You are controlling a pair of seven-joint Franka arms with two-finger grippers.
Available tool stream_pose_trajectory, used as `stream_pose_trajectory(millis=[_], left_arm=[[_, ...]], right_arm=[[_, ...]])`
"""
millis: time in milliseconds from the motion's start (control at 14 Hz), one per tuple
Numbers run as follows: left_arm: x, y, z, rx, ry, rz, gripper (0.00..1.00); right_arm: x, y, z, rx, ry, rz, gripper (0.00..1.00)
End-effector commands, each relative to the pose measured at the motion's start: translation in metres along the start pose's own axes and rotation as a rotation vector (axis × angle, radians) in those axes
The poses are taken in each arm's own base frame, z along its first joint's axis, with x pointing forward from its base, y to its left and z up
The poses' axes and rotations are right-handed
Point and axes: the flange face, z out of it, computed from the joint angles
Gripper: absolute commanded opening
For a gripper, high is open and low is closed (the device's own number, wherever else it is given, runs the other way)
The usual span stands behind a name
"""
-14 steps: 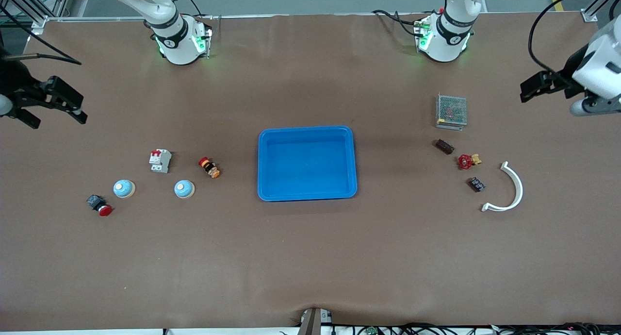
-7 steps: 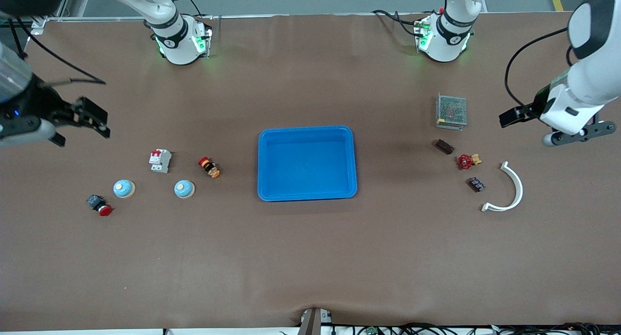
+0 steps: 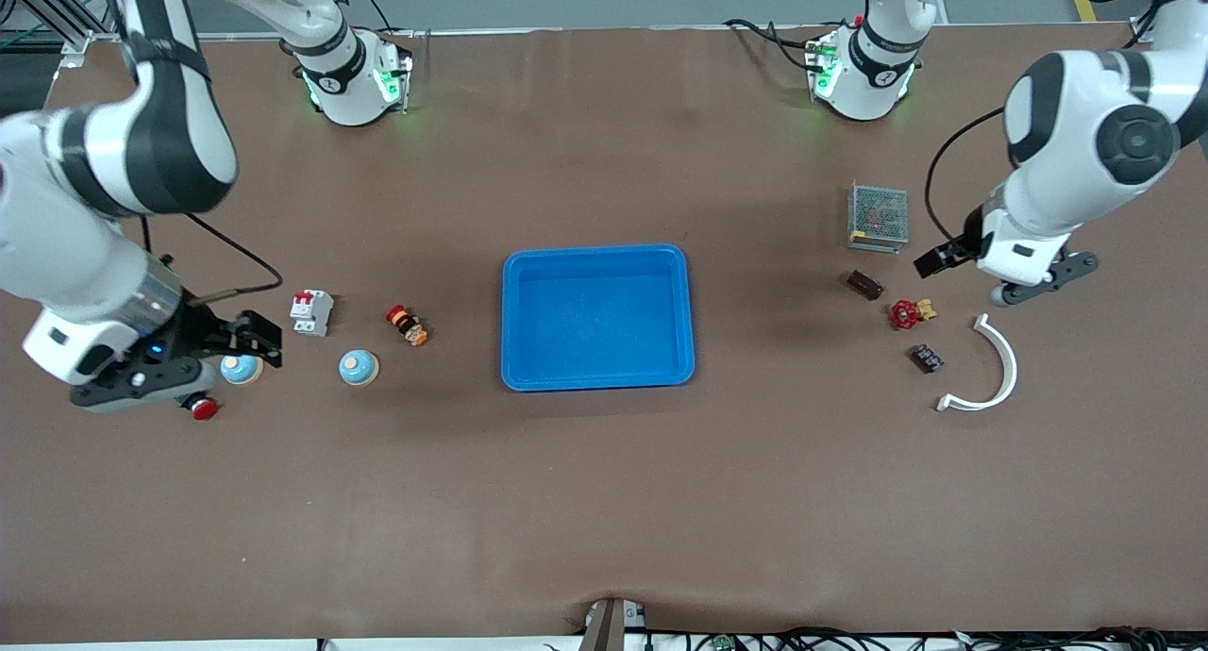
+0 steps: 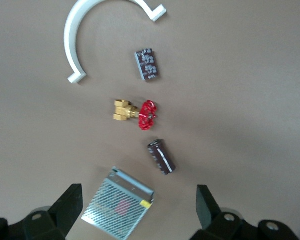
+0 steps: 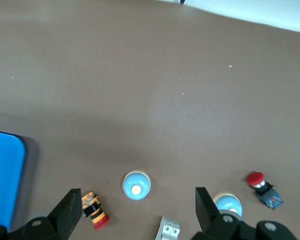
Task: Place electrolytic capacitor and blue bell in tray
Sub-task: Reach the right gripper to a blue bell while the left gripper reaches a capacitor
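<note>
A: Two bells sit toward the right arm's end of the table, both well apart from the tray [image 3: 597,317]. Which one is being gone for?

B: Hard to say yet. One blue bell [image 3: 359,367] stands nearer the tray; the other bell [image 3: 241,370] lies farther from the tray and is partly covered by the right gripper [image 3: 247,338], which hangs high over the table with its jaws spread wide and nothing between them.

A: And the capacitor?

B: The capacitor [image 3: 864,284], a small dark cylinder lying on its side, is toward the left arm's end, well apart from the tray, close beside a red valve [image 3: 906,313] and near a metal mesh box [image 3: 879,217]. The left gripper [image 3: 944,256] is up over the table just beside it, also wide open and empty.

A: So the tray has nothing in it?

B: Nothing. I'd judge this as the reach before either pickup.

A: What does the next move need?

B: My guess: each hand has to centre over its part and come down. The capacitor should be taken across its narrow body, without nudging the valve. The bell is domed, so the fingers should close low on its sides, clear of the red push button [image 3: 201,407] next to it.
</note>
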Motion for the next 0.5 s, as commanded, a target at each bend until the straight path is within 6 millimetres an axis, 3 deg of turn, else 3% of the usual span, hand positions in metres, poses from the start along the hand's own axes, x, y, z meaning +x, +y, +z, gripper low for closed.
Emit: stream_pose_trajectory(millis=[0,427], left_arm=[[-0.011,0.006,0.036,-0.005,0.001,-0.084,1.0],[-0.015,0.017,0.109,-0.011,-0.03,-0.302,0.98]], right_arm=[[-0.019,0.003,0.041,0.002,0.002,-0.018,1.0],[-0.048,0.007,0.11,0.022,-0.105,-0.159,1.0]])
